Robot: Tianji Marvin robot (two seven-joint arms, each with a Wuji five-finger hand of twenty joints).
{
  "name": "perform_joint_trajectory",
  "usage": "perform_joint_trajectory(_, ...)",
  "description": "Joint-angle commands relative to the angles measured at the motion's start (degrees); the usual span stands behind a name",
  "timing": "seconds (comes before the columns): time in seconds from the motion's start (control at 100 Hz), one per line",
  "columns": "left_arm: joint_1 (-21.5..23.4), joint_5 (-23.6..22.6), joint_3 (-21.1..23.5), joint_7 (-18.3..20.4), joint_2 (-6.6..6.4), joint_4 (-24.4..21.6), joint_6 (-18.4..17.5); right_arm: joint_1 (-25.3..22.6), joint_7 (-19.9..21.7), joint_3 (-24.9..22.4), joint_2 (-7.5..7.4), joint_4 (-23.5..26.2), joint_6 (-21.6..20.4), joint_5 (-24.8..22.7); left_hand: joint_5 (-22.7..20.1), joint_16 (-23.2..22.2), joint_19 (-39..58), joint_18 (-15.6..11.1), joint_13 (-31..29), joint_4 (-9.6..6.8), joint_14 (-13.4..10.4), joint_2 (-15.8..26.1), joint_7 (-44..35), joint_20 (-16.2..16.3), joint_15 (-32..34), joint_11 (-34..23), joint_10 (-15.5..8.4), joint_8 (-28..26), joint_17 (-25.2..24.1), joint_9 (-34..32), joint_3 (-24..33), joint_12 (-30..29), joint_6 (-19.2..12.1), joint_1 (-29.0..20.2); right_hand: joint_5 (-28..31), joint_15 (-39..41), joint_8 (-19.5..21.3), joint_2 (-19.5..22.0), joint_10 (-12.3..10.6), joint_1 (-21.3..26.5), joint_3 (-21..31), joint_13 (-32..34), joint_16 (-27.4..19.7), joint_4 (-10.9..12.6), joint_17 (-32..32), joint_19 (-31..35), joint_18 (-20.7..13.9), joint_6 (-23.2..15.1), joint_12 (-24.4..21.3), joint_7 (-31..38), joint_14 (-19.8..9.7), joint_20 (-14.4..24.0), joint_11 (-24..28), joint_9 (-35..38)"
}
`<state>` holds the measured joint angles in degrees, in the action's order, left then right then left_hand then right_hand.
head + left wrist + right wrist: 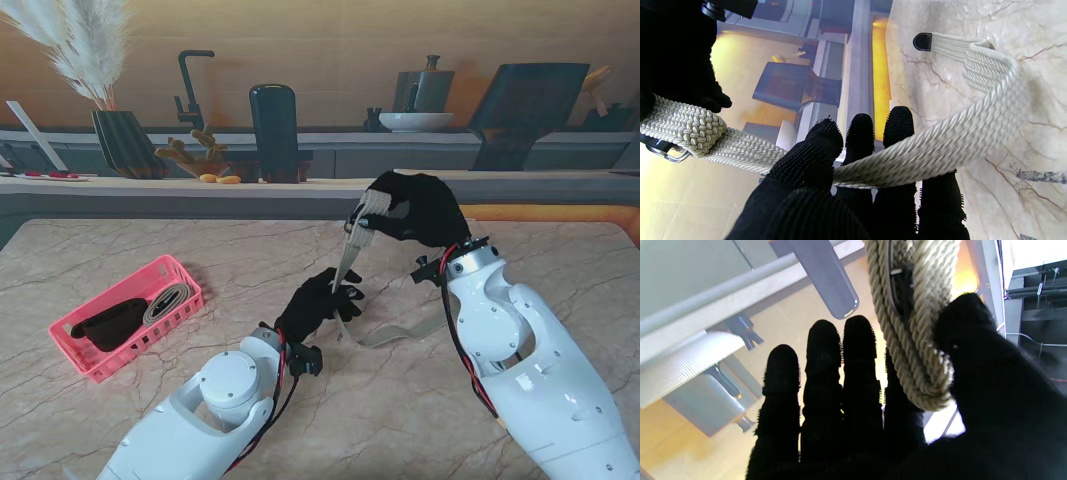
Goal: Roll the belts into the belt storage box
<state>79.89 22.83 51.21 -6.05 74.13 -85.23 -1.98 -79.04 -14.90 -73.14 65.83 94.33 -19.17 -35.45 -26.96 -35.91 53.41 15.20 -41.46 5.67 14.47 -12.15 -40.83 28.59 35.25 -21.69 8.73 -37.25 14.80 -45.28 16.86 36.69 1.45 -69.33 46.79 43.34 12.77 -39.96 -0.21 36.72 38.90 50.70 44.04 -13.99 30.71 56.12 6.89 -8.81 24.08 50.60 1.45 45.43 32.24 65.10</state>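
Pinching buckle end of braided belt [352,262], right hand [418,208] thumb + index clamped on small started coil, other fingers [821,350] straight, together, raised above table. Left hand [318,304] nearer me, lower; strap runs across its fingers [897,123], thumb over it, loose guide hold. Tail w/ dark tip lies slack on marble table [300,400]. Step, my read: rolling, early. Next needs wrist turns w/ strap kept taut. Belt beige woven cord, coarse, floppy. Pink lattice belt storage box [165,270] far left, holds grey roll + dark item.
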Motion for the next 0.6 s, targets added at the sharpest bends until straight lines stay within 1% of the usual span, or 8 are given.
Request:
perform_joint_trajectory(0.0,0.9,1.3,0.0,2.5,-0.51,-0.5,0.2,1.3,-1.4,0.5,0.40,-0.4,-0.4,-1.2,-1.1,1.0,0.1,-0.4,0.2,-2.32,-0.3,3.2,-1.9,-0.8,-1.2,0.1,0.7,0.3,0.4,-1.1,2.0,-0.9,-0.4,-4.6,1.9,1.5,1.3,7.5,-1.2,4.7,8.0,-1.2,-0.1,2.0,0.3,1.6,-2.1,-10.5,-0.7,8.4,-2.5,-0.8,1.2,0.0)
perform_joint_trajectory(0.2,2.4,8.5,0.8,8.9,-1.55,-2.2,0.1,2.8,-3.3,4.0,0.38,-5.6,-2.6,-3.7,-1.7,2.7,1.2,-0.3,-1.4,-1.63,0.2,1.9,0.0,-1.2,-2.5,0.4,1.5,1.3,2.0,-2.3,-1.7,-4.0,0.2,-4.6,1.4,2.0,1.0,7.8,-1.3,4.7,7.5,-1.5,-0.5,2.4,0.2,2.0,-2.3,-10.7,-1.5,8.9,-2.8,-1.6,2.2,-0.5)
perform_joint_trajectory(0.31,3.2,11.5,0.9,7.8,-1.01,-3.1,0.7,3.5,-4.2,6.5,0.30,-8.8,-4.8,-5.1,-1.8,3.0,1.6,0.0,-0.8,-1.70,0.9,1.4,0.7,-1.2,-2.1,-0.3,1.9,2.4,1.4,-1.9,-6.2,-5.1,0.2,-4.0,1.2,2.1,0.8,7.9,-1.5,4.6,7.4,-1.5,-0.6,2.6,0.0,2.1,-2.2,-10.9,-1.7,9.0,-2.9,-1.8,2.4,-0.6)
perform_joint_trajectory(0.41,3.6,13.1,1.1,5.4,-0.31,-3.5,0.6,3.8,-5.0,8.3,0.14,-11.1,-6.7,-6.6,-1.5,3.3,1.6,0.2,0.4,-3.01,0.8,1.4,1.8,-1.2,-2.1,-1.8,1.8,3.3,0.4,-0.2,-9.3,-9.8,0.4,-1.1,1.1,2.0,0.7,8.0,-1.7,4.3,7.3,-1.6,-0.8,2.7,-0.1,2.1,-2.2,-11.2,-2.0,9.1,-3.1,-2.0,2.6,-0.7)
perform_joint_trajectory(0.46,3.7,13.8,1.2,4.2,0.02,-3.5,0.1,3.9,-5.0,9.1,0.11,-11.9,-7.4,-6.8,-0.8,4.1,1.0,0.5,1.4,-2.83,0.5,-1.4,4.2,-1.5,-3.4,-1.8,1.7,3.6,0.0,1.1,-4.0,-12.0,0.9,7.6,1.0,2.0,0.6,8.0,-1.9,4.2,7.3,-1.6,-0.9,2.8,-0.1,2.1,-2.2,-11.3,-2.1,9.1,-3.1,-2.2,2.7,-0.7)
perform_joint_trajectory(0.5,3.7,14.3,1.2,3.8,0.18,-3.4,-0.5,3.9,-4.8,9.7,0.08,-12.5,-7.9,-6.7,-0.3,4.9,0.1,0.7,2.6,-3.10,0.1,-1.6,6.7,-1.7,-5.0,-0.8,1.7,4.3,-0.6,2.6,-3.9,-12.6,1.7,14.1,1.0,1.9,0.6,8.0,-1.7,4.2,7.3,-1.6,-1.0,2.8,-0.2,2.1,-2.1,-11.3,-2.2,9.2,-3.1,-2.3,2.7,-0.7)
perform_joint_trajectory(0.52,3.8,14.7,1.3,3.7,0.25,-3.4,-0.7,3.9,-4.8,10.0,0.07,-12.8,-8.1,-6.7,-0.1,5.2,-0.5,1.0,3.1,-3.30,0.0,-1.8,8.1,-1.7,-5.7,-0.4,1.8,4.7,-0.9,3.2,-1.7,-12.9,2.3,18.4,1.0,1.9,0.5,8.0,-1.8,4.2,7.4,-1.6,-1.1,2.8,-0.2,2.1,-2.1,-11.3,-2.2,9.2,-3.1,-2.4,2.7,-0.7)
perform_joint_trajectory(0.59,3.7,15.9,1.4,3.6,0.43,-3.1,-2.1,3.9,-4.7,10.9,-0.02,-13.6,-8.9,-6.9,2.5,6.9,-2.5,1.6,4.8,-3.10,-1.0,-6.9,11.0,-2.2,-8.9,1.3,1.6,6.6,-1.9,5.6,-3.1,-13.9,2.9,26.3,1.0,1.8,0.4,8.0,-1.9,4.2,7.4,-1.7,-1.2,2.9,-0.3,2.0,-2.0,-11.3,-2.3,9.3,-3.1,-2.5,2.8,-0.7)
